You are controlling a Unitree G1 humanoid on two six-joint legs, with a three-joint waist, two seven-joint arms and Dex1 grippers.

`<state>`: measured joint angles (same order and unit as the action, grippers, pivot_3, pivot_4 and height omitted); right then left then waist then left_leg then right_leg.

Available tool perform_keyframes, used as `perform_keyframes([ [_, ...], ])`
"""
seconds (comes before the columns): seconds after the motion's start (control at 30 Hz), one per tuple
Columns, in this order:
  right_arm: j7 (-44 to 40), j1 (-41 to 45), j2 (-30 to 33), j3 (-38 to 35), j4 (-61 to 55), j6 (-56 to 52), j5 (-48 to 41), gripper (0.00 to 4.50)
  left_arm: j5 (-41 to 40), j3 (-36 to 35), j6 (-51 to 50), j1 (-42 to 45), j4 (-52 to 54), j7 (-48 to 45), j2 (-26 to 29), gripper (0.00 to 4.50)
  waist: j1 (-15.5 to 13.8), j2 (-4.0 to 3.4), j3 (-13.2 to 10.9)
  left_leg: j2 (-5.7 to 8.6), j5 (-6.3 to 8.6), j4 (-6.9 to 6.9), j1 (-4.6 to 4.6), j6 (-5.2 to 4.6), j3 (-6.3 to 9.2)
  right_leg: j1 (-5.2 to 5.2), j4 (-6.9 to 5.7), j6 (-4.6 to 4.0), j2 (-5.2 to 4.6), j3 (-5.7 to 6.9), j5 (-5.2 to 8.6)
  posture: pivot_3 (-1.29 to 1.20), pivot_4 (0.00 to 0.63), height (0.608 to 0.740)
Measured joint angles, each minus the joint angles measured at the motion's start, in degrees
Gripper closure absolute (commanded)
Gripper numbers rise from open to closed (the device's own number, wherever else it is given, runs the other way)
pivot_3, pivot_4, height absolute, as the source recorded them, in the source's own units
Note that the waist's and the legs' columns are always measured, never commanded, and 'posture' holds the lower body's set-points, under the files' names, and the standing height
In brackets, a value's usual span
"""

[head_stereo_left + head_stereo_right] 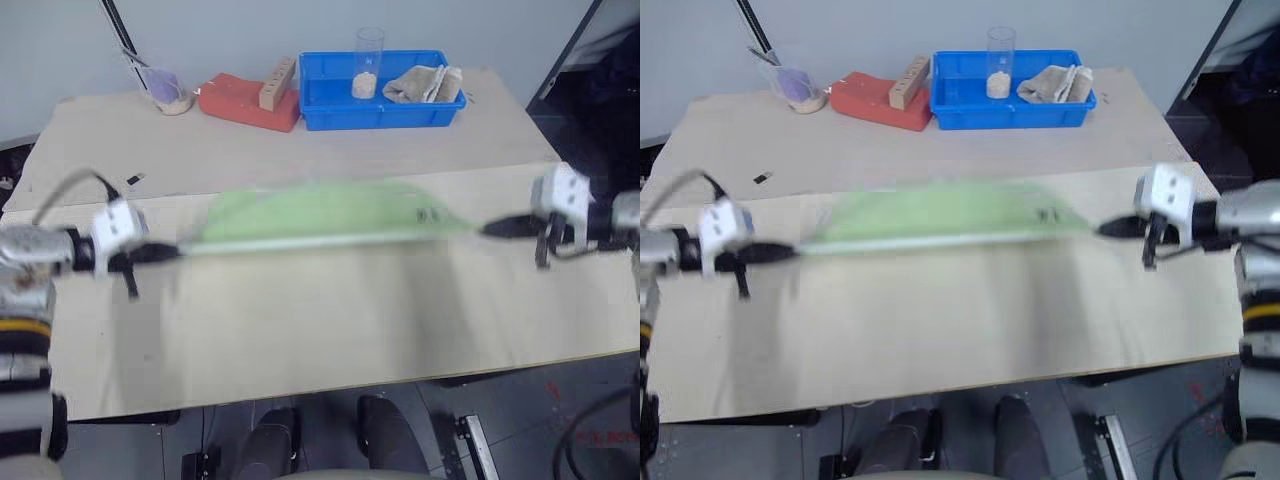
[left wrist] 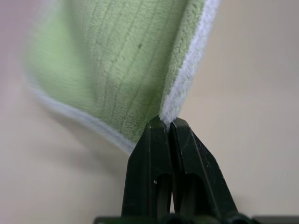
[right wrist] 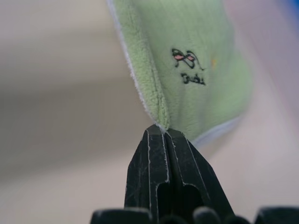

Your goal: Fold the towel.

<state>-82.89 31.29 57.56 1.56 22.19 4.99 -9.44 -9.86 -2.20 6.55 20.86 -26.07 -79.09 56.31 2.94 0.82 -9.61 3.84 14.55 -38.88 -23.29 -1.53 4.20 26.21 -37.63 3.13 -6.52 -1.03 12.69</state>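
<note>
Light green towel [image 1: 320, 215] stretched taut above the middle of the pale wooden table [image 1: 300, 320], pulled out lengthwise between both arms and blurred along its span. Left end effector [image 2: 167, 122] clenched on one corner, black fingers pinching the white stitched edging. Right end effector [image 3: 162, 128] clenched on the opposite corner, just below the small dark embroidered logo [image 3: 189, 65]. Seen from the head, left end effector [image 1: 165, 252] out at the table's left side, right end effector [image 1: 492, 229] out at its right, well apart with the cloth spanning between. Along the far edge of the table: blue bin [image 1: 330, 110] holding a clear cup [image 1: 367, 60] and a bunched beige-tan cloth [image 1: 420, 84]; red block [image 1: 235, 102] beside the bin with a wooden piece [image 1: 277, 83] lying on it; clear cup with a purple item [image 1: 167, 88] further left
</note>
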Motion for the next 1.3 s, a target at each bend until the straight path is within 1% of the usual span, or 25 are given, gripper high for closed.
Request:
perform_keyframes([
  [0.13, -2.0, -12.4, 4.3, -0.5, -10.6, -3.9, -2.6, 4.49, -3.5, -3.3, -4.7, -12.6, 11.4, -0.5, 2.7, 4.5, -0.9, -0.01, 0.0, -0.12, 0.09, 0.0, 0.21, -0.13, -0.08, -0.15, 0.2, -0.05, 0.0, 0.0, -0.01, 0.0, 0.15, 0.74],
  [0.23, -3.5, -19.0, 7.7, -0.9, -16.5, -7.8, -4.9, 4.49, -5.9, -5.7, -8.1, -20.2, 17.4, -0.9, 3.8, 4.5, -1.7, -0.08, 0.0, -0.22, 0.09, 0.0, 0.54, -0.13, -0.17, -0.53, 0.33, -0.13, 0.06, 0.01, -0.05, 0.0, 0.15, 0.74],
  [0.3, -3.8, -21.0, 9.2, -1.4, -18.9, -9.6, -5.6, 4.49, -6.5, -6.4, -9.9, -23.2, 19.9, -0.9, 4.1, 4.5, -2.1, -0.16, -0.1, -0.39, 0.12, 0.05, 1.0, -0.15, -0.17, -1.14, 0.65, -0.25, 0.19, 0.12, -0.11, 0.0, 0.15, 0.74],
  [0.4, -3.4, -20.7, 9.5, -2.5, -20.5, -11.8, -6.7, 4.49, -7.8, -7.7, -12.3, -23.8, 21.2, -0.3, 4.1, 4.5, -2.4, -0.16, -0.1, -0.52, 0.21, 0.07, 1.46, -0.21, -0.15, -1.76, 0.92, -0.24, 0.26, 0.27, -0.1, 0.0, 0.15, 0.74],
  [0.47, -2.7, -18.0, 8.9, -2.3, -20.2, -15.2, -7.4, 4.49, -8.6, -8.1, -14.5, -21.8, 21.0, -0.2, 4.1, 4.5, -2.5, -0.16, -0.1, -0.52, 0.26, 0.07, 1.59, -0.2, -0.16, -1.9, 0.99, -0.23, 0.27, 0.25, -0.09, 0.0, 0.15, 0.74],
  [0.6, -1.2, -9.4, 7.8, -1.7, -17.8, -25.3, -8.8, 4.49, -10.2, -7.8, -19.2, -13.5, 18.4, -1.0, 4.8, 4.5, -2.5, -0.15, -0.1, -0.5, 0.3, 0.07, 1.53, -0.19, -0.15, -1.82, 0.97, -0.24, 0.28, 0.27, -0.1, 0.0, 0.15, 0.74],
  [0.7, -0.1, -2.1, 5.7, 0.6, -14.2, -32.1, -8.6, 4.49, -9.4, -5.1, -20.9, -5.0, 13.9, -2.2, 4.8, 4.5, -2.2, -0.15, -0.1, -0.5, 0.34, 0.07, 1.52, -0.18, -0.18, -1.8, 0.97, -0.24, 0.29, 0.26, -0.1, 0.0, 0.15, 0.74],
  [0.73, 0.3, -0.9, 5.2, 1.0, -13.6, -33.1, -8.5, 4.49, -9.2, -4.4, -21.2, -3.6, 13.3, -2.3, 4.7, 4.5, -2.2, -0.15, -0.1, -0.48, 0.34, 0.07, 1.47, -0.18, -0.18, -1.77, 0.99, -0.24, 0.29, 0.26, -0.1, 0.0, 0.15, 0.74],
  [0.83, 1.9, 5.2, 2.4, 3.9, -8.8, -37.3, -6.8, 4.49, -7.5, -0.7, -22.0, 4.9, 7.1, -2.2, 1.0, 4.5, -2.2, -0.14, -0.1, -0.43, 0.34, 0.01, 1.4, -0.17, -0.19, -1.7, 0.94, -0.24, 0.29, 0.26, -0.11, 0.0, 0.15, 0.74],
  [0.97, 3.1, 9.6, -0.1, 6.6, -3.7, -38.6, -4.3, 4.49, -4.5, 2.7, -21.3, 13.3, -1.0, -0.5, -3.5, 4.5, -2.2, -0.12, -0.1, -0.4, 0.34, -0.04, 1.17, -0.17, -0.19, -1.45, 0.86, -0.23, 0.29, 0.25, -0.12, 0.0, 0.15, 0.74],
  [1.07, 3.4, 10.2, -1.1, 7.1, -0.8, -38.6, -2.9, 4.49, -2.6, 3.5, -19.9, 16.1, -5.5, 0.2, -4.9, 4.5, -2.1, -0.11, 0.0, -0.37, 0.31, -0.08, 0.9, -0.15, -0.31, -1.08, 0.51, -0.23, 0.26, 0.19, -0.13, 0.0, 0.15, 0.74],
  [1.2, 4.3, 11.3, -2.8, 7.2, 2.3, -37.9, -1.5, 4.49, -0.3, 3.8, -17.7, 19.6, -10.8, 2.1, -7.2, 4.5, -2.0, -0.1, 0.0, -0.39, 0.31, -0.09, 0.89, -0.15, -0.39, -1.02, 0.55, -0.23, 0.26, 0.19, -0.13, 0.0, 0.15, 0.74],
  [1.3, 4.6, 13.0, -3.5, 7.2, 4.3, -37.7, -0.6, 4.49, 0.8, 3.8, -16.9, 21.5, -13.8, 2.7, -7.3, 4.5, -1.8, -0.11, 0.0, -0.41, 0.32, -0.08, 0.92, -0.16, -0.49, -0.99, 0.54, -0.23, 0.26, 0.17, -0.13, 0.0, 0.15, 0.74],
])
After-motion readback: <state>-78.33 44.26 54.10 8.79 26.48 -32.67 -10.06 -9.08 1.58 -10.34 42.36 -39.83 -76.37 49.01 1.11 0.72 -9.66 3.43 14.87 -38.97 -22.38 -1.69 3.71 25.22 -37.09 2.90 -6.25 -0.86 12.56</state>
